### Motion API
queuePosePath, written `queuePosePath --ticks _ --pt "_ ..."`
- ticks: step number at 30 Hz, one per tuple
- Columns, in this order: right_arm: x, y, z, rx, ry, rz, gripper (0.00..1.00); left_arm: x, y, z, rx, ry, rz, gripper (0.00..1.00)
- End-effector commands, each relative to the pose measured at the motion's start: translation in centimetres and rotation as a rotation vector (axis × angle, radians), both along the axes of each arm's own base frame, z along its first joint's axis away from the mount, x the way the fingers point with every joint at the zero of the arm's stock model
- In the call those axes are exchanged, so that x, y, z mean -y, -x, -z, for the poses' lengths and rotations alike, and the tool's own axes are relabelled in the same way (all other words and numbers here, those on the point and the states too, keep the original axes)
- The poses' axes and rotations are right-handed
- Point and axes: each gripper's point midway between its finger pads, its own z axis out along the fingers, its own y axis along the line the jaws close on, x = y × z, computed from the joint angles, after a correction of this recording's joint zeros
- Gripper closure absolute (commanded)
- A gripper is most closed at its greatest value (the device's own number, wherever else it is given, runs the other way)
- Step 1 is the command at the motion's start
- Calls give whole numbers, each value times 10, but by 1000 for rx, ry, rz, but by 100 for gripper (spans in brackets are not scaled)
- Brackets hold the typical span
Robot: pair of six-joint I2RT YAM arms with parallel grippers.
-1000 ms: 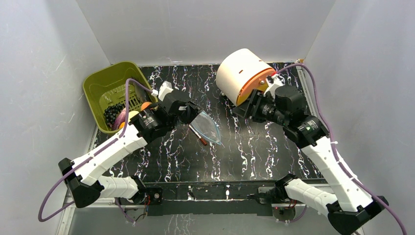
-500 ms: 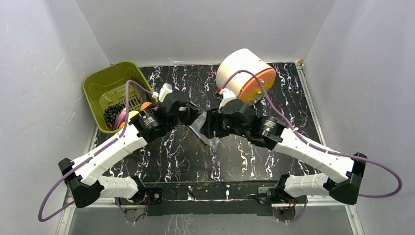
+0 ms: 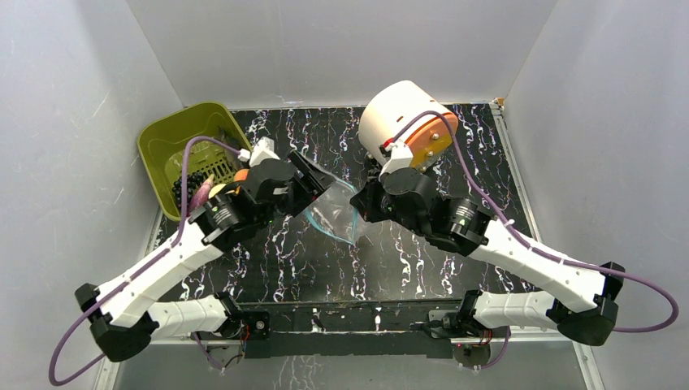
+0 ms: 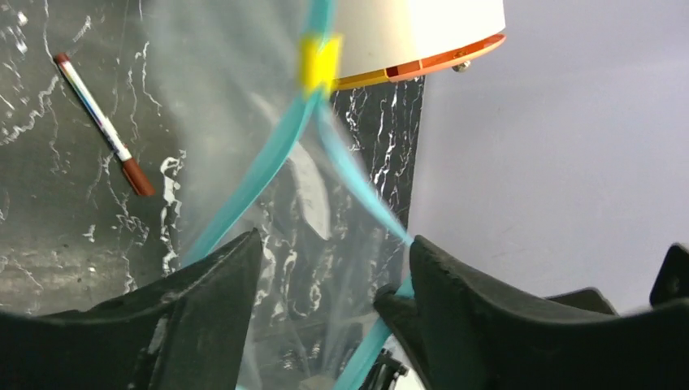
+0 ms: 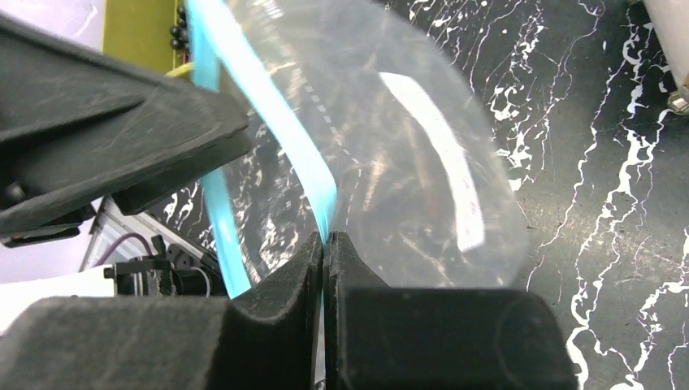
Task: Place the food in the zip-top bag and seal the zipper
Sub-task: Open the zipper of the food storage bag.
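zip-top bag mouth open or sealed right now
Open: the two sides of the teal zipper run apart in both wrist views, leaving the zip-top bag unsealed.

Plain grey walls (image 3: 325, 49) enclose a black table (image 3: 325, 268) (white-veined marble pattern).

zip-top bag (image 5: 422, 162): clear glossy plastic | table (image 5: 617, 244): black marbled, smooth | fingers (image 4: 203, 325): matt black
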Motion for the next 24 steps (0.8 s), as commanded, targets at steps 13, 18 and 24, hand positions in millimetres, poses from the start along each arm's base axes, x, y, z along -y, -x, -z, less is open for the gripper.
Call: queuePosePath --ticks 13,18,24 --pt "4 -6 -19 21 -122 82 100 -23 8 14 166 -266 178 30" --pt "0 -2 -11 -3 -126 64 100 -16 -6 27 172 -339 186 37" --pt "6 -1 0 -30 -103 89 93 -13 -9 21 222 -342 207 100"
